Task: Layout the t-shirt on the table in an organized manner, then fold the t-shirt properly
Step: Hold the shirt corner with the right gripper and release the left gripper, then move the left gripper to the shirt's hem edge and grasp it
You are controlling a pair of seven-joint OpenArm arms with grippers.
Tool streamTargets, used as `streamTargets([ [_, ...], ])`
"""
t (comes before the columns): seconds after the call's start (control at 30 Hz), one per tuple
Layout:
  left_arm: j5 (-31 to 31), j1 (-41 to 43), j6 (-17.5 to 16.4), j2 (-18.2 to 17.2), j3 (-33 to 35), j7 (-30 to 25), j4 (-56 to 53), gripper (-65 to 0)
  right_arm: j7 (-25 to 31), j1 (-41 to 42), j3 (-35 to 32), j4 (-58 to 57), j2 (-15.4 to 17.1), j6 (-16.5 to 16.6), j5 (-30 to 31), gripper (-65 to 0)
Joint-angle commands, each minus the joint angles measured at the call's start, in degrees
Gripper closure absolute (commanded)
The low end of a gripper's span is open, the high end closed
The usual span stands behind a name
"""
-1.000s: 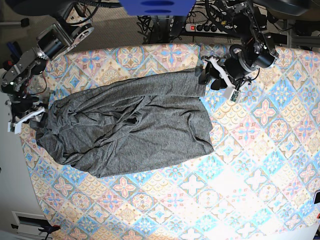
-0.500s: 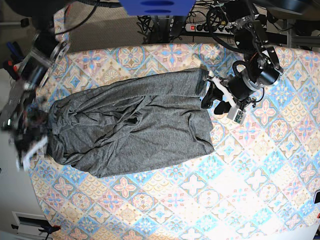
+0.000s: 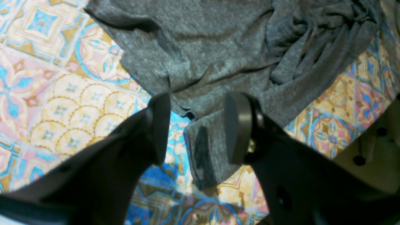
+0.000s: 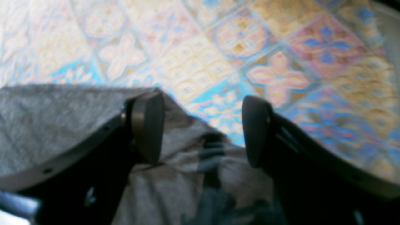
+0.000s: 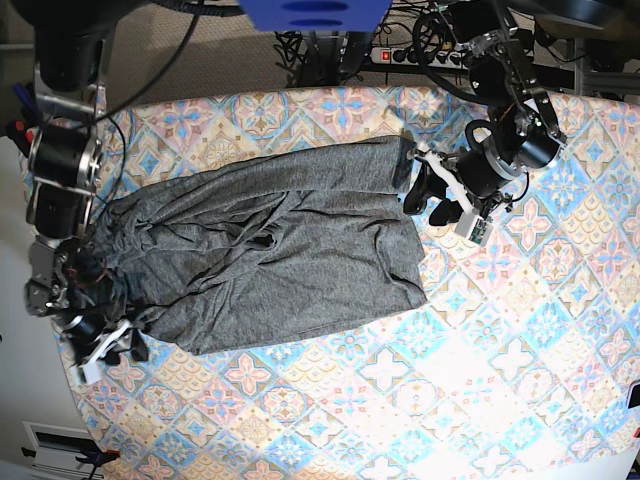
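Note:
The dark grey t-shirt (image 5: 260, 255) lies crumpled lengthwise across the left half of the patterned table (image 5: 520, 330). My left gripper (image 5: 425, 205) hovers at the shirt's right edge, near its far corner. In the left wrist view this gripper (image 3: 198, 128) is open, and a folded corner of the t-shirt (image 3: 203, 47) lies on the cloth below the gap between its fingers. My right gripper (image 5: 120, 345) is at the shirt's lower-left corner, by the table's left edge. Its blurred wrist view shows the gripper (image 4: 203, 131) open over grey t-shirt (image 4: 47, 118) fabric, gripping nothing.
A power strip (image 5: 415, 55) and cables lie beyond the table's far edge. A blue object (image 5: 315, 15) hangs at top centre. The table's left edge (image 5: 62, 340) runs right beside my right arm. Bare patterned cloth (image 5: 480, 400) stretches right of and in front of the shirt.
My right arm has swung from the shirt's upper-left end down to its lower-left corner. My left gripper moved slightly along the shirt's right edge, then held still. Both stayed open.

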Motion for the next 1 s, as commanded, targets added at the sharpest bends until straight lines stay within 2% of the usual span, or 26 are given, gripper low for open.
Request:
streamTargets([
  [0.0,-1.1,-0.6,-0.1,-0.1,-0.1,-1.2,1.0,-26.0,2.1,1.7,-1.1,-2.3,1.2,0.3,0.2,-37.7],
  [0.13,1.1,-0.6,-0.1,-0.8,0.1,-1.2,1.0,-26.0,9.7,5.9,-6.1,-11.9,1.2,0.3,0.2,-37.7],
  [0.27,2.7,-0.6,-0.1,-0.9,0.0,-1.1,1.1,-26.0,17.3,6.2,-9.6,-18.9,1.1,0.2,0.2,-37.7],
  [0.43,2.8,0.7,-0.1,-1.0,-0.1,-1.3,1.2,-26.0,24.5,6.0,-15.4,-21.5,1.1,-7.6,0.2,-37.7],
  [0.53,2.8,1.1,-0.1,-1.0,-0.1,-1.3,1.2,-26.0,24.8,6.0,-19.3,-21.5,1.1,-7.8,0.3,-37.7],
  [0.77,2.8,0.1,-0.1,-1.0,-0.1,-1.4,1.2,-26.0,24.7,5.9,-20.1,-21.5,0.8,-7.8,0.3,-37.7],
  [0.97,3.4,-9.2,-0.1,-1.0,-0.2,-1.4,-0.6,-26.5,24.6,2.4,-19.9,-21.5,0.7,-7.8,0.3,-37.7],
])
